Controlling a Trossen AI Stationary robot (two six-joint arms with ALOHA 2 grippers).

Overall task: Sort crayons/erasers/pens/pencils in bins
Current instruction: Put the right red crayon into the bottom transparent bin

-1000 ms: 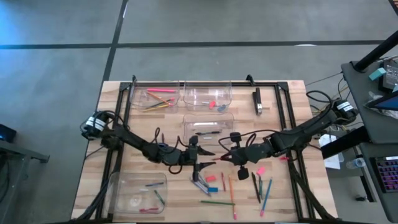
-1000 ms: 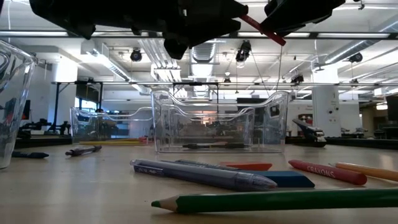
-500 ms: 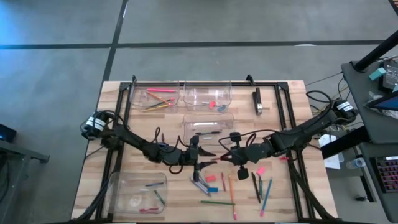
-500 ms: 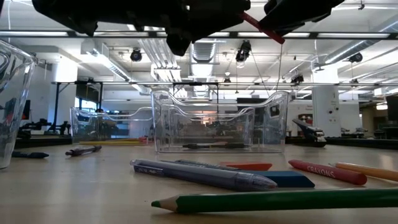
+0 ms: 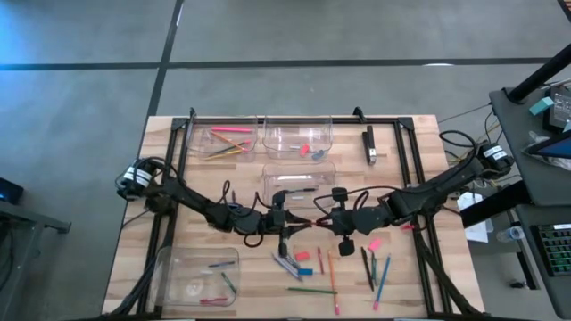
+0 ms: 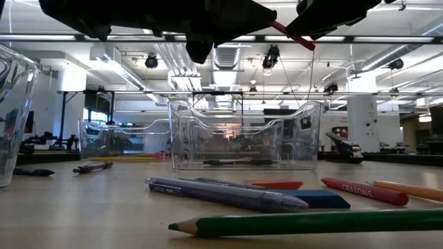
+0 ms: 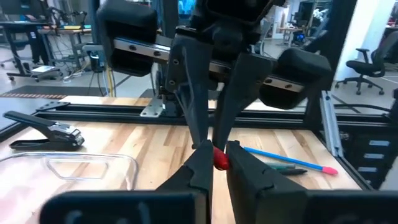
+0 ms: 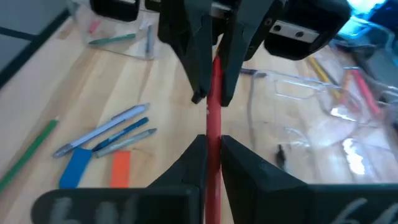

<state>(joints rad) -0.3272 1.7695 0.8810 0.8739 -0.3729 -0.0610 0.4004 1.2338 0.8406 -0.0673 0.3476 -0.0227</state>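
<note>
While both grippers clench one red crayon [image 8: 213, 112] mid-handover above tabletop [image 5: 410, 267]: left gripper [image 5: 287, 223], right gripper [image 5: 323, 223]; next, right releases.

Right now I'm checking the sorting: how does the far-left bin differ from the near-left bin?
The far-left bin holds long thin pencils, pink and yellow; the near-left bin holds shorter crayons, blue, green and red. The far-left bin sits at the table's far edge beside another bin; the near-left bin stands alone at the near edge. Both are clear rounded trays on the left side.
</note>
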